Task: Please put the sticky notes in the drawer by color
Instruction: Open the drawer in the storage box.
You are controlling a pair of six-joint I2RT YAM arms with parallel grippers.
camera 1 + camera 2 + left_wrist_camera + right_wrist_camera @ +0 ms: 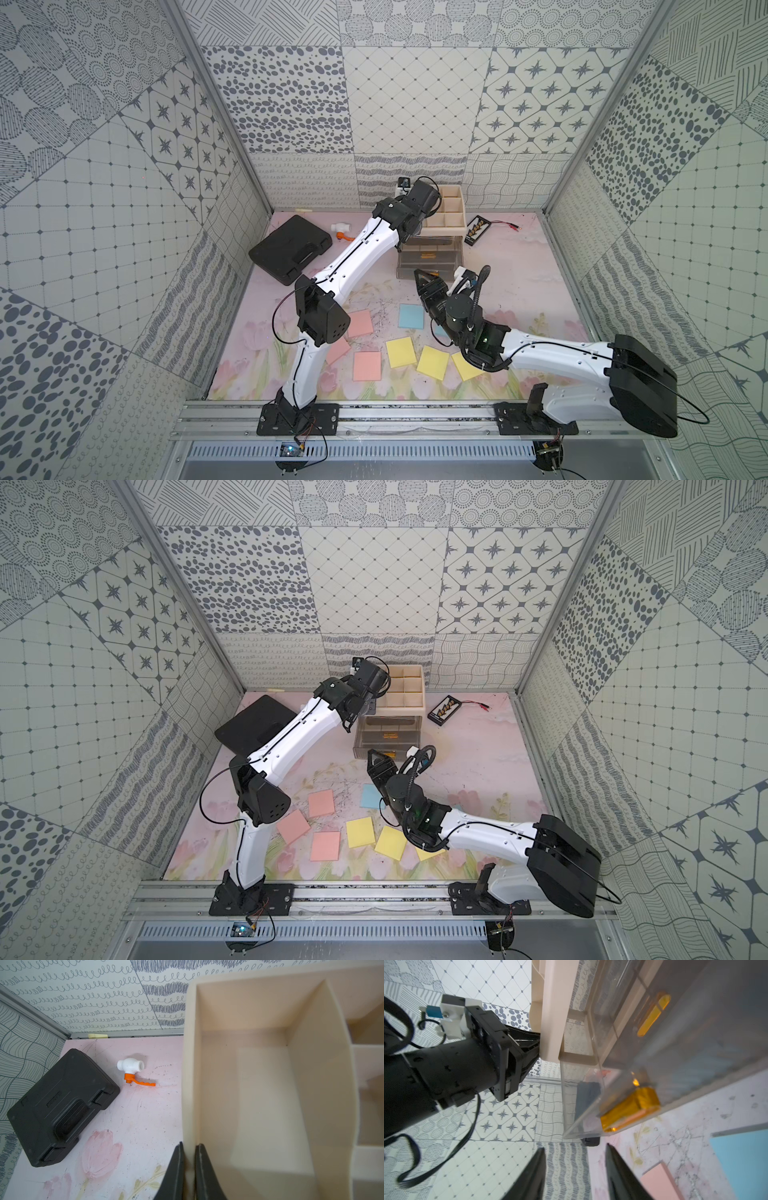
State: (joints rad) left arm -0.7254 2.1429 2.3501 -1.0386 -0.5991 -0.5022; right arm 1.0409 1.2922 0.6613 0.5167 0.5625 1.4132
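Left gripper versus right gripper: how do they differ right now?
The left gripper is shut on the cream tray wall; the right gripper is open and empty. The left gripper is high, at the tray on top of the drawer; the right gripper is about as high, facing the drawer's front. Both have black tapered fingers.

You will find no readable text here. The black case [62, 1103], near the table's [141, 1109] far left corner, bears a raised mark too blurred to read.
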